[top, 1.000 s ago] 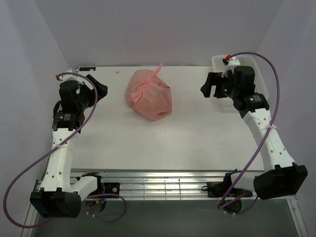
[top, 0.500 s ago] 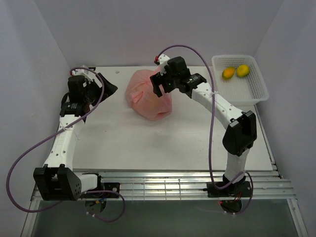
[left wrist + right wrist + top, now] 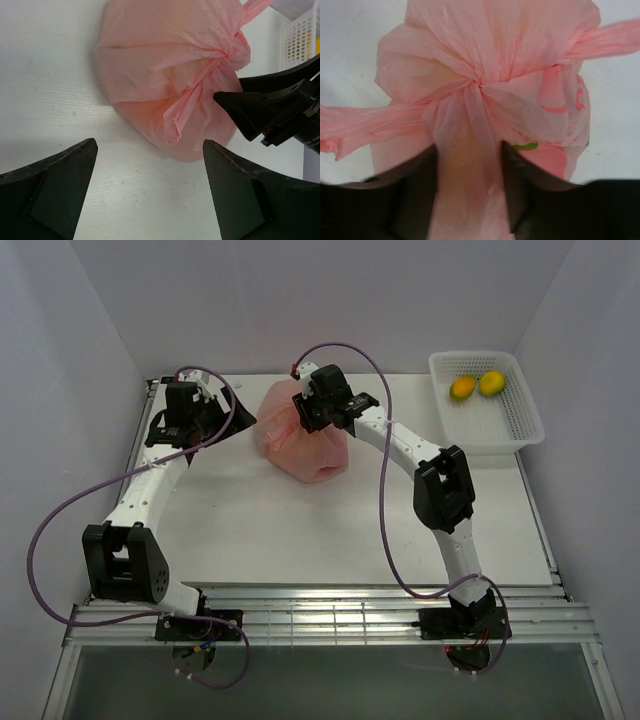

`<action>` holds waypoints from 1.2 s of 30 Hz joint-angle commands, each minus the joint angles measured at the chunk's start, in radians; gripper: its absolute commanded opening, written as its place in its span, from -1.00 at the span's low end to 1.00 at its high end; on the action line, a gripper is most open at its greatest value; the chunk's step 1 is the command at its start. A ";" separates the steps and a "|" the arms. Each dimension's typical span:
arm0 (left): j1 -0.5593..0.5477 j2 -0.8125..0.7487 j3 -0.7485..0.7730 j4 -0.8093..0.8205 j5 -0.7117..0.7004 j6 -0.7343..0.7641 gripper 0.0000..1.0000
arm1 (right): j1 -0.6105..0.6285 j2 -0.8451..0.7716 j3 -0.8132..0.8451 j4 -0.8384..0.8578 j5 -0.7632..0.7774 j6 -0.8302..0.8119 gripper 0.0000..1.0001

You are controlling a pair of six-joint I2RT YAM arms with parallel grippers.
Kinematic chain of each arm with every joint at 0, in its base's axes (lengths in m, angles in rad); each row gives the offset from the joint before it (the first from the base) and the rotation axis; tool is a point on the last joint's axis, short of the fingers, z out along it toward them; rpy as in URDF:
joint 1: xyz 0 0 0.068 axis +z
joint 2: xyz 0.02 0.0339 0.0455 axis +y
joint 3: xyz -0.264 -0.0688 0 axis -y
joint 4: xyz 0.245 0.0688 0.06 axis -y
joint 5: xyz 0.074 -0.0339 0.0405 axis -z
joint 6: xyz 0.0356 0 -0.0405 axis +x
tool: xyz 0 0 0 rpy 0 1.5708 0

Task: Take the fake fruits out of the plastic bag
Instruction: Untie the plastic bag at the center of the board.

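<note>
**Bag knotted shut, right claw at the knot**

The plastic bag [image 3: 300, 445] sits on the table [image 3: 330, 540] towards its far edge, left of centre, its mouth tied in a knot [image 3: 477, 85] with two twisted ears sticking out to the sides. Two fake fruits [image 3: 476, 386], one yellow and one more orange, lie in the white basket [image 3: 500, 425] at the far right corner, well apart from the bag. Whatever else the bag holds is hidden; only soft lumps show through the pink film.

The right claw [image 3: 469, 150] is down on top of the bag, a finger on either side of a band of plastic just below the knot. Whether it truly pinches that band I cannot tell. The left claw [image 3: 150, 142] stands wide and holds nothing, near the bag's left side, with the bag and one loose ear in front of it.

The step in hand looks like getting the bag open to reach more fruit. The next move probably calls for a firm hold on the plastic by the knot, with the left claw taking the ear or the bag's body so the two can pull against each other. The thin film may slip or tear.
</note>
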 commanded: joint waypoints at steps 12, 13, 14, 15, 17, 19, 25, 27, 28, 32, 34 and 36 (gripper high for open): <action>-0.169 0.116 0.140 0.028 0.075 0.507 0.96 | -0.004 -0.249 -0.275 0.127 -0.302 -0.230 -0.85; -0.190 0.112 0.130 0.031 0.081 0.568 0.96 | -0.006 -0.265 -0.318 0.124 -0.308 -0.248 -0.85; -0.228 0.107 0.120 0.031 0.100 0.613 0.96 | -0.007 -0.279 -0.338 0.121 -0.310 -0.262 -0.85; -0.238 0.104 0.109 0.034 0.109 0.671 0.96 | -0.010 -0.305 -0.356 0.120 -0.314 -0.276 -0.85; -0.243 0.107 0.103 0.034 0.103 0.685 0.96 | -0.020 -0.332 -0.404 0.115 -0.320 -0.284 -0.85; -0.243 0.129 0.118 0.030 0.095 0.687 0.96 | -0.030 -0.372 -0.433 0.117 -0.362 -0.294 -0.85; -0.256 0.170 0.153 0.008 0.147 0.713 0.96 | -0.043 -0.418 -0.476 0.107 -0.425 -0.328 -0.85; -0.256 0.172 0.155 0.011 0.144 0.722 0.96 | -0.046 -0.426 -0.484 0.107 -0.425 -0.331 -0.85; -0.256 0.173 0.153 0.010 0.150 0.731 0.96 | -0.052 -0.426 -0.484 0.107 -0.429 -0.334 -0.85; -0.261 0.178 0.152 -0.023 0.273 0.774 0.96 | -0.063 -0.422 -0.476 0.103 -0.448 -0.330 -0.85; -0.267 0.188 0.156 -0.010 0.291 0.771 0.96 | -0.063 -0.415 -0.467 0.091 -0.466 -0.336 -0.85; -0.270 0.216 0.181 -0.007 0.267 0.754 0.96 | -0.063 -0.411 -0.464 0.084 -0.474 -0.339 -0.85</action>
